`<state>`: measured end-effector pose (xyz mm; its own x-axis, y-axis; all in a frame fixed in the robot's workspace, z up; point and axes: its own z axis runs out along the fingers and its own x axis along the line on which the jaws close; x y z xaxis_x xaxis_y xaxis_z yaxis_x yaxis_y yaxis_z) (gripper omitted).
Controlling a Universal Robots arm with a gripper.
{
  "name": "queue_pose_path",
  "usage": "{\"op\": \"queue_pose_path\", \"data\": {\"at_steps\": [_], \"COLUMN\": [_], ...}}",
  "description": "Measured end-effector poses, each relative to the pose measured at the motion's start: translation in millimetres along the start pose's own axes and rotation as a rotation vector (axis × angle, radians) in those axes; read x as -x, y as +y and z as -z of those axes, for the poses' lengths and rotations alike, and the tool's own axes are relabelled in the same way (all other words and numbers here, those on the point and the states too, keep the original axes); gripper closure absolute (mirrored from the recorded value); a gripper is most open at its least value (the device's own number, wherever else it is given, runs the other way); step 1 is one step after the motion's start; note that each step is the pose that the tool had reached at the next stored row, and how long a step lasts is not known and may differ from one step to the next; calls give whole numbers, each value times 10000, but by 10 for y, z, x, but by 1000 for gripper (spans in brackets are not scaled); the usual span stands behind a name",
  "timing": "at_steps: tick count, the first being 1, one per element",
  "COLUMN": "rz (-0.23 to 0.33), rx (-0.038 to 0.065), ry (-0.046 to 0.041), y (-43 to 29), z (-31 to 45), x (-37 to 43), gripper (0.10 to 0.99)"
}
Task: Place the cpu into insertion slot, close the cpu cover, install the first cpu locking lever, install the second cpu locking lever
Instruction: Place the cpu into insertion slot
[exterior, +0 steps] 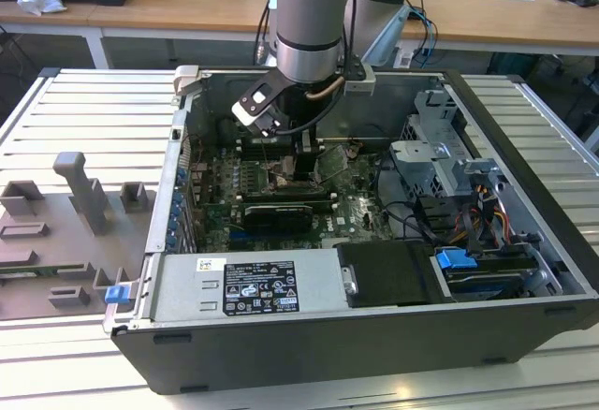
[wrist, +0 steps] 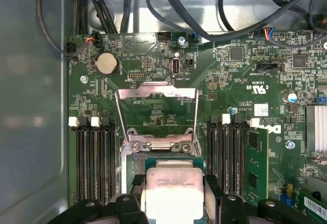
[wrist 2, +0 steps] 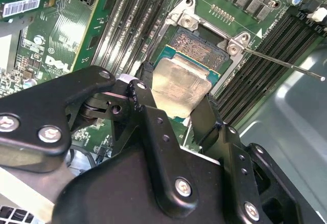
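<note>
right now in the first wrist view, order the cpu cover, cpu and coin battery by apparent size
1. cpu cover: largest
2. cpu, though it sits nearer the camera
3. coin battery: clearly smallest

Arm (exterior: 314, 17) vert., pointing down, gripper (wrist 2: 176, 100) tight on cpu (wrist 2: 181, 83)

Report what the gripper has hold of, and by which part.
The gripper holds the cpu, its fingers pressed on two opposite side edges of the chip, over the insertion slot.
</note>
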<state>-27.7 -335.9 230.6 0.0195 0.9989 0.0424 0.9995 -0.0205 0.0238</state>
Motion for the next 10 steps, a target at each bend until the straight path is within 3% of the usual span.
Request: {"op": "queue_pose_path", "data": {"at_steps": [5,10], "rz": [-88,373], "rx": [3,-18], "ry": [5,35], "y": [-10,-59], "z": [-28,-68], "x": [-15,-29], "gripper": [545,545]}}
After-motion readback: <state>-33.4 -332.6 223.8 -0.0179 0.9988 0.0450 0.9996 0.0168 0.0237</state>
